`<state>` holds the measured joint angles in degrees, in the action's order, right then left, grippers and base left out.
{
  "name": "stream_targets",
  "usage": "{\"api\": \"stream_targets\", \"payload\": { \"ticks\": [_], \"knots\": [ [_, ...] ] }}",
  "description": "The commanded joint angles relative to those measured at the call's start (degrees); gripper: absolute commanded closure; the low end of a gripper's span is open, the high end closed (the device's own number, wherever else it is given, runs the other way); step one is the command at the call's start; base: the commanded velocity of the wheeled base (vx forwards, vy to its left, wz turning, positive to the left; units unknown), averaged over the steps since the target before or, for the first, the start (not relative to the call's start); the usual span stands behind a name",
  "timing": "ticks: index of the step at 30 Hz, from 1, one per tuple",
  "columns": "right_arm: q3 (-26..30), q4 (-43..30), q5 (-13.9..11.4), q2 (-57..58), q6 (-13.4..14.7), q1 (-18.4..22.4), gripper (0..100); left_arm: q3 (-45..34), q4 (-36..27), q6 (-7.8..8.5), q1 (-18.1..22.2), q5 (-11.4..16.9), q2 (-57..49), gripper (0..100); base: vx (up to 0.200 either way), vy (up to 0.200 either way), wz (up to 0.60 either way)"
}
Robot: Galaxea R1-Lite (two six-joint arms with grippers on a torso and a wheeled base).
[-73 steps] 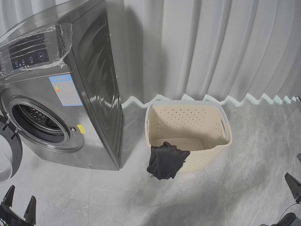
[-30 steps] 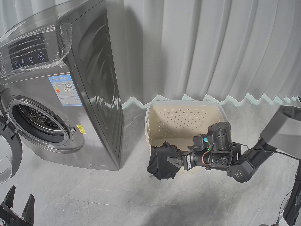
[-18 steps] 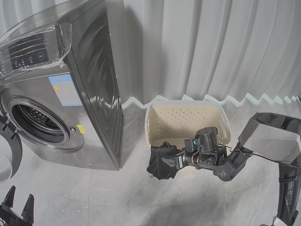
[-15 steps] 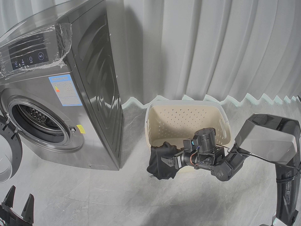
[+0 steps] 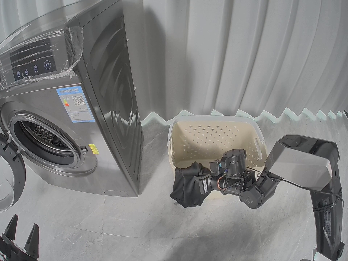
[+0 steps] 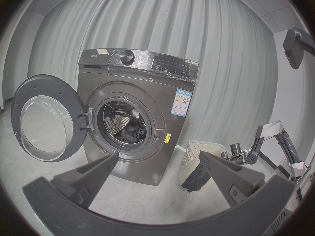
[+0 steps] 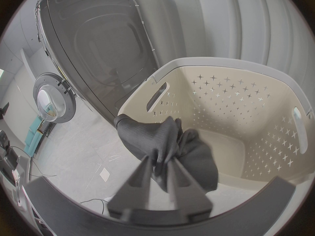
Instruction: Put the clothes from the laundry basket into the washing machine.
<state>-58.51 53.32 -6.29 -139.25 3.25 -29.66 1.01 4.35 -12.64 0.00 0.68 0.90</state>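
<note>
I have the right gripper (image 7: 161, 162) pinched together on a bunched fold of the dark grey garment (image 5: 185, 194), so the fingers are clamped on the cloth right at the laundry basket (image 5: 216, 119). The garment is draped over the basket's rim at the near corner on the washing machine's side; part of it hangs down the outside wall toward the grey tiled floor (image 5: 145, 229) and part lies just inside the rim. The cream basket, pierced with small star holes, stands on the floor near the washing machine (image 5: 105, 91), in front of the white curtain (image 5: 235, 48). The machine's round door (image 6: 46, 117) is swung wide open, and in the left wrist view I can see some dark clothing (image 6: 131, 135) lying in the drum. My left gripper (image 6: 158, 154) is low in front of the machine with its fingers spread apart, holding nothing, well apart from the basket
</note>
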Motion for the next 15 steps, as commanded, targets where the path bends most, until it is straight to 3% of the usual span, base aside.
{"api": "stream_targets", "payload": {
  "ticks": [1, 6, 15],
  "knots": [
    [-0.02, 0.12, 0.05, -0.05, 0.0, 0.13, 100, -0.84, 0.04, -0.19, 0.0, 0.02, -0.9, 0, 0.0, 0.0, 0.0],
    [1.03, 1.52, -0.21, 1.0, 0.08, -0.14, 100, -0.84, 0.04, -0.28, 0.0, -0.07, -0.9, 0, 0.0, 0.0, 0.0],
    [11.67, 3.63, 0.31, 15.77, 0.52, -1.37, 100, -0.92, 0.04, -0.01, 0.0, -0.07, -0.9, 0, 0.0, 0.0, 0.0]
  ]
}}
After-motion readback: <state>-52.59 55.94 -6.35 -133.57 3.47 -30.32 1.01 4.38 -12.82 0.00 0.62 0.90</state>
